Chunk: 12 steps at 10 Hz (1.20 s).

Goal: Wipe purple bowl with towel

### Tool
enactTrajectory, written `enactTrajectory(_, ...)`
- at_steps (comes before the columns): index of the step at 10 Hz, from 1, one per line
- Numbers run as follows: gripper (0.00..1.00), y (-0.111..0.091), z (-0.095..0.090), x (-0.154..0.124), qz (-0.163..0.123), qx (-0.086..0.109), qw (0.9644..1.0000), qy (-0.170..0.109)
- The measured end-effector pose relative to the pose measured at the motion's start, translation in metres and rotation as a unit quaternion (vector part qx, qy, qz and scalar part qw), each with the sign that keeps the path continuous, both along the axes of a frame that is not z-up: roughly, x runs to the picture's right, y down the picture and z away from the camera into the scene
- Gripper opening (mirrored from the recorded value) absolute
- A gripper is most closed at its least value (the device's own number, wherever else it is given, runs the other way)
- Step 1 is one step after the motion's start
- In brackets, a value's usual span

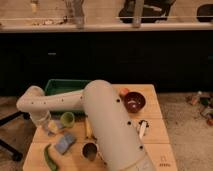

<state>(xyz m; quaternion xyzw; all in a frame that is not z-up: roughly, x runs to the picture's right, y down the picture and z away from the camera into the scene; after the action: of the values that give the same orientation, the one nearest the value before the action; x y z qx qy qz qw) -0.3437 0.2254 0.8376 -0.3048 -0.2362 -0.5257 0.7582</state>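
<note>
Gripper (46, 124) low at the wooden table's (155, 120) left side, fingers spread wide, seemingly right beside the small pale grey-blue towel (53, 127). Round dark purple bowl (134, 103) well apart, to the right. Risk: pinching one corner only, so losing the floppy cloth mid-carry.

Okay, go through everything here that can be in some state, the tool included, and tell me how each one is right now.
tool: open, low at the left edge of the table, right by the towel.
towel: folded flat on the table.
purple bowl: upright, pale patch inside, well apart from the tool.
green cup: upright.
metal cup: upright.
green bin: upright, open-topped.
</note>
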Motion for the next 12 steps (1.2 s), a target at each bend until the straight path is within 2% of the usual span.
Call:
enactTrajectory(2, 0.79, 0.005, 0.005, 0.001, -0.005, -0.006, 1.0000, -0.005)
enactTrajectory(3, 0.74, 0.007, 0.008, 0.002, -0.012, -0.007, 0.9998, -0.012)
enactTrajectory(4, 0.67, 0.009, 0.008, 0.002, -0.019, -0.008, 0.9996, -0.020)
enactTrajectory(5, 0.53, 0.009, 0.007, 0.002, -0.020, -0.009, 0.9994, -0.028)
enactTrajectory(7, 0.36, 0.008, 0.004, 0.005, -0.021, -0.008, 0.9993, -0.030)
enactTrajectory(10, 0.05, 0.005, -0.009, 0.002, -0.036, -0.001, 0.9982, -0.047)
enactTrajectory(12, 0.00, 0.002, -0.018, -0.001, -0.045, 0.004, 0.9973, -0.058)
